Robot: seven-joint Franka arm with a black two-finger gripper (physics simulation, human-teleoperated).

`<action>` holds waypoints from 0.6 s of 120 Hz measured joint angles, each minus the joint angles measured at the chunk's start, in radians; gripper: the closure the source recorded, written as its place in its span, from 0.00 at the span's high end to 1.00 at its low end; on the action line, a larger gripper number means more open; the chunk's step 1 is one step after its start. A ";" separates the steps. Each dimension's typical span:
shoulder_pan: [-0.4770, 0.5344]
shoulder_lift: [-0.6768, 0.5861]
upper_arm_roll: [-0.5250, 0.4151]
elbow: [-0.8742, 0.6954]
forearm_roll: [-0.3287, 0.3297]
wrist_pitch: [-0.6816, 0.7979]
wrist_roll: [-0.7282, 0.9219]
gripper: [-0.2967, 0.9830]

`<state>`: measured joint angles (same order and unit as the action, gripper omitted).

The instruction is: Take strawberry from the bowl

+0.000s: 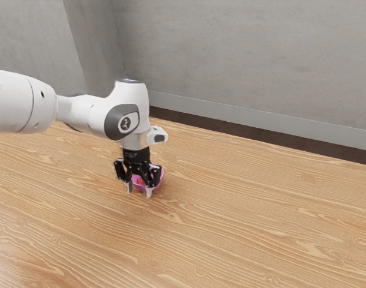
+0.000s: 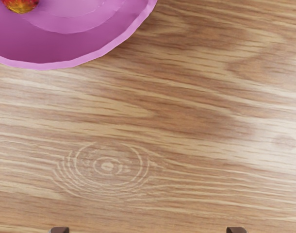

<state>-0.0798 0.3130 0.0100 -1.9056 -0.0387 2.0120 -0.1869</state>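
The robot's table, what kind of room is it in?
Maybe a pretend robot lab: a white robot arm reaches over a wooden table, near a plain gray wall.

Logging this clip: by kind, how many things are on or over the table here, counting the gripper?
Round pink-purple bowl: 1
Red-and-yellow strawberry, inside the bowl: 1
Black two-finger gripper, fingers apart: 1
Total: 3
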 joint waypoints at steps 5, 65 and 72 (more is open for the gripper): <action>0.002 0.020 0.001 0.026 -0.003 0.025 -0.002 0.53; 0.014 0.215 0.079 0.257 -0.027 0.045 -0.012 0.48; 0.010 0.220 0.078 0.265 -0.028 0.045 -0.012 0.48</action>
<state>-0.0699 0.5330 0.0882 -1.6404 -0.0671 2.0567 -0.1986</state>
